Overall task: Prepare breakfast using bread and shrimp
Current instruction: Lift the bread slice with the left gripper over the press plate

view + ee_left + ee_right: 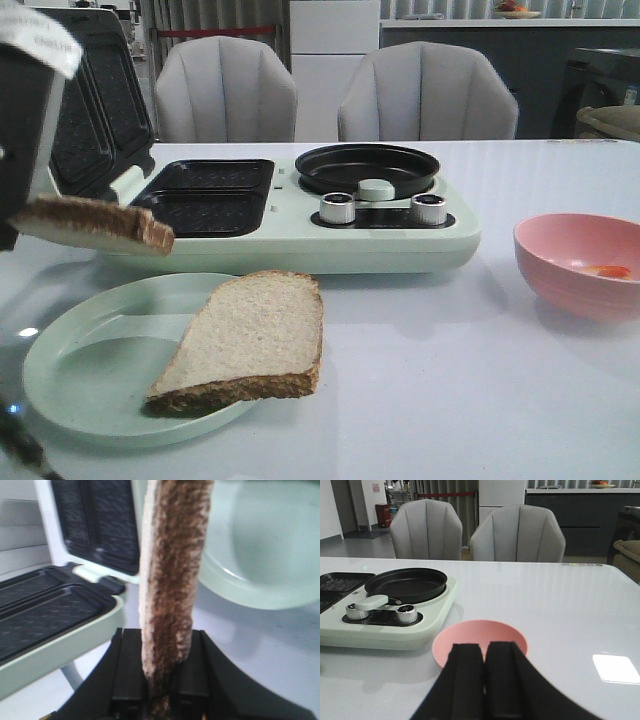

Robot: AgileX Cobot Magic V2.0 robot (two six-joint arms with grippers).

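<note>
My left gripper (18, 222) (162, 647) is shut on one bread slice (95, 222) (172, 575) by its crust. It holds the slice roughly flat in the air, at the front left corner of the sandwich maker and above the far left of the plate. A second bread slice (250, 335) lies on the mint-green plate (80, 380) (260, 560). The shrimp (610, 270) rests in the pink bowl (575, 255) (465, 640) at the right. My right gripper (485, 652) is shut and empty, in front of that bowl, hiding the shrimp in its wrist view.
A mint-green breakfast maker (400, 240) stands across the table's middle. Its lid (95, 100) is raised and two dark sandwich plates (205, 195) (45, 610) lie exposed. It also has a round black pan (367, 167) (406, 584) and two knobs (337, 208). Two grey chairs (225, 90) stand behind.
</note>
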